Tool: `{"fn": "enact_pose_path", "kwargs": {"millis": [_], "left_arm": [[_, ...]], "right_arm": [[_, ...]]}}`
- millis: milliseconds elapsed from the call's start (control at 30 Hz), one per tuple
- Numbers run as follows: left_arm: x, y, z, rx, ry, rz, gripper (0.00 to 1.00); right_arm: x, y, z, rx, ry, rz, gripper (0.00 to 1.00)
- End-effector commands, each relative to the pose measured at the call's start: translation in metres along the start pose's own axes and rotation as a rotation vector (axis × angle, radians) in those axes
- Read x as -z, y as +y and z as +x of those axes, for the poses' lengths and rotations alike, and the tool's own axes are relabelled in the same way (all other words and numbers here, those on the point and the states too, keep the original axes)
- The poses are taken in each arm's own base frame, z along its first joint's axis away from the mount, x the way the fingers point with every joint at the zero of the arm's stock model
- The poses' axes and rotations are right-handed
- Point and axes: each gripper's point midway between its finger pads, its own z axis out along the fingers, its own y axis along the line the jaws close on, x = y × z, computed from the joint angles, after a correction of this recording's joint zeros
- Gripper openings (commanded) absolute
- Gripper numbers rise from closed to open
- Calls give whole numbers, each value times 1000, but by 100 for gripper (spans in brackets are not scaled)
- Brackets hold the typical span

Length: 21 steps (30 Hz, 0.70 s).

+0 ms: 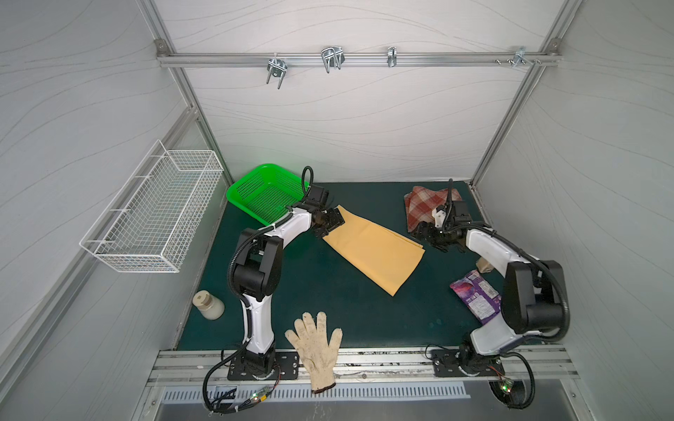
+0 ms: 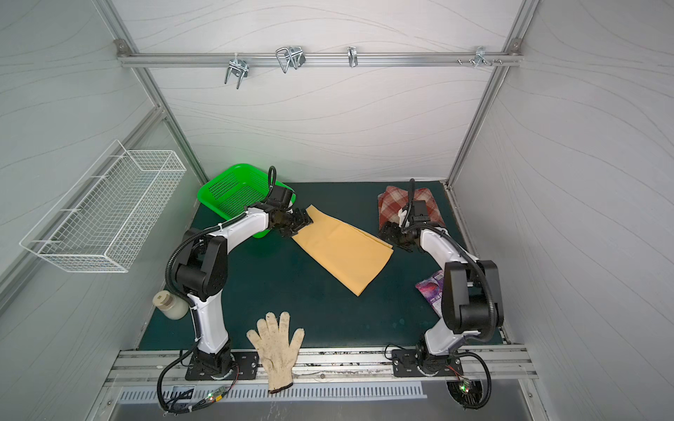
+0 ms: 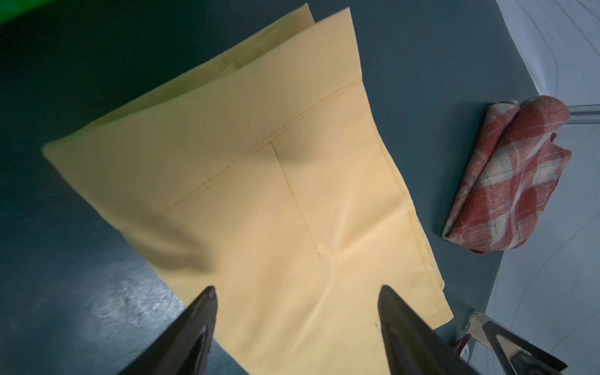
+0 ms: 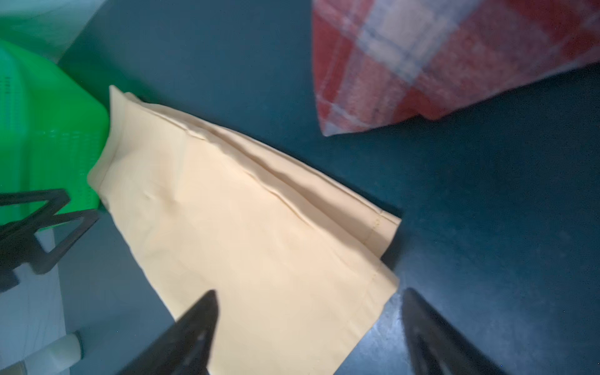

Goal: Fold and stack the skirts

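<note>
The mustard-yellow skirt [image 1: 375, 251] [image 2: 343, 251] lies folded flat on the dark green mat, running diagonally from back left to front right. My left gripper [image 1: 330, 226] [image 2: 297, 222] [image 3: 297, 289] hovers open over its narrow back-left end, with only flat cloth [image 3: 259, 181] below the fingers. At the skirt's right-hand corner my right gripper [image 1: 428, 237] [image 2: 392, 237] [image 4: 310, 292] is open, one finger over the cloth [image 4: 253, 233] and one over the mat. The plaid skirt [image 1: 425, 204] [image 2: 394, 202] [image 3: 513, 181] [image 4: 438, 61] lies bunched and folded at the back right, behind the right wrist.
A green plastic basket [image 1: 266, 193] stands at the back left, close to the left wrist. A white wire basket [image 1: 153, 218] hangs on the left wall. An off-white glove [image 1: 317, 346] lies over the front edge, a purple packet [image 1: 474, 295] under the right arm, a bottle [image 1: 209, 306] front left.
</note>
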Motion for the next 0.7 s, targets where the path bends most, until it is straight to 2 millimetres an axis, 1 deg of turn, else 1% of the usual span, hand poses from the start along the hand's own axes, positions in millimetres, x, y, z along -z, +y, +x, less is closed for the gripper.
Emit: {"fn": "enact_pose_path", "kwargs": {"millis": [0,133,300,500,667], "left_arm": [[7,-20,-12,-45,-60,69,78],[-7,-15,-13,-51,-49,57,78],[-23,-4,-11,-41,-44,31,78],[-42,19,-1,-7,-38,-14,78],[-43,36,5,22,-66,-51,78]], "right_arm": [[12,22,13,47,-8,-16,99],[2,27,36,53,27,-25,99],[-25,26,60,53,90,-22,99],[-56,17,71,34,151,3,99],[-70,5,71,44,179,57,99]]}}
